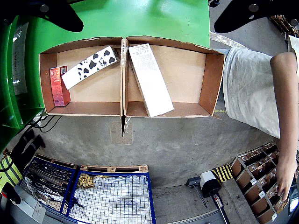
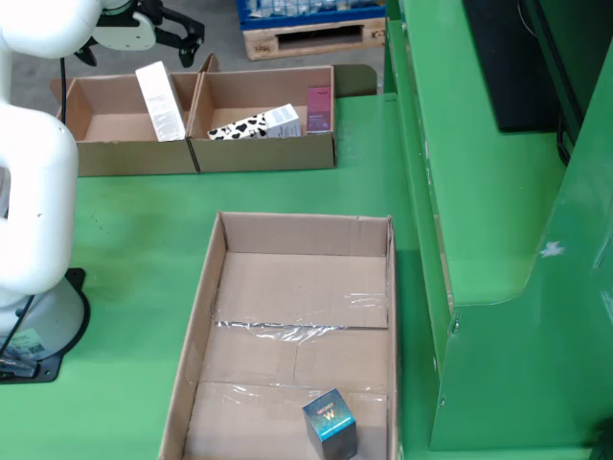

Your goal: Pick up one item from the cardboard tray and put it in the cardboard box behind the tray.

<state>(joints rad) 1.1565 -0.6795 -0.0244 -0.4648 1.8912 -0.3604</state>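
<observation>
In the view riding on the arm, the pincer point(image 1: 140, 14) shows only as two dark finger shapes at eleven and one o'clock of the frame, well apart and holding nothing, so it stands wide; below them lies a two-compartment cardboard box point(image 1: 211, 79) on the green bench point(image 1: 140, 18), with a cow-patterned carton point(image 1: 89, 66) and a red packet point(image 1: 56, 86) in the left compartment and a long white carton point(image 1: 150, 79) leaning in the right one, and a person point(image 1: 261, 88) in a pale shirt stands at three o'clock. In the fixed view the pincer point(image 2: 182, 36) hangs at eleven o'clock above that same box point(image 2: 268, 153), its dark fingers spread and empty, while the long shallow cardboard tray point(image 2: 225, 249) fills the middle and holds one item, a small blue cube box point(image 2: 330, 426), at six o'clock near the tray's front right corner, tilted slightly on the taped floor. That cube looks like glossy printed card: probably light, stiff enough to squeeze gently, perhaps a little slippery, and best taken across two opposite flat side faces from above, well clear of the tray wall
</observation>
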